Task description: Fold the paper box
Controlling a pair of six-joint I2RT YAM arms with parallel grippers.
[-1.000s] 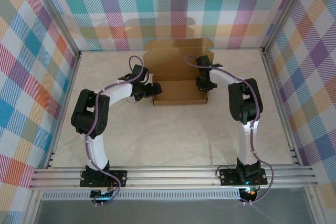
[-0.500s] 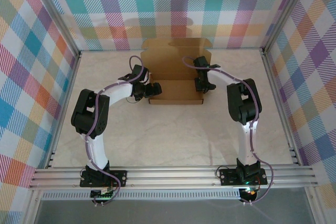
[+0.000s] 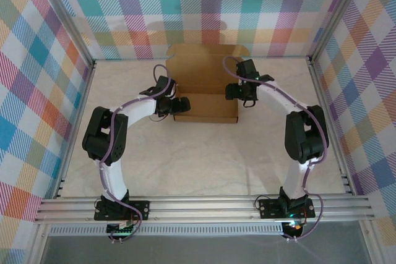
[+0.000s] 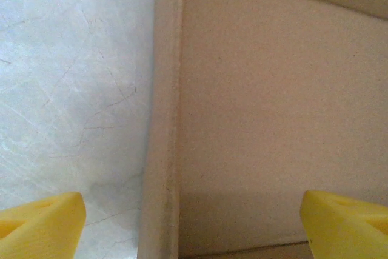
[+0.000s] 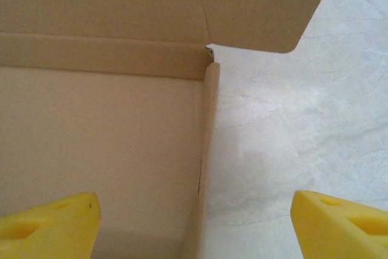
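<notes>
Under box: pale table (image 3: pixel 204 159). Box (image 3: pixel 204 88) brown, sits on far side of it, between both arms, back flap up. Left gripper (image 3: pixel 181 104) at box's left wall, fingers (image 4: pixel 39 225) spread wide, wall in gap between them. Right gripper (image 3: pixel 232 91) at box's right wall, spread wide too, one finger (image 5: pixel 48 222) over box floor, other outside box.

Matt brown cardboard paper box (image 3: pixel 204 85); smooth, faintly veined marble-look table (image 3: pixel 185 159)
</notes>
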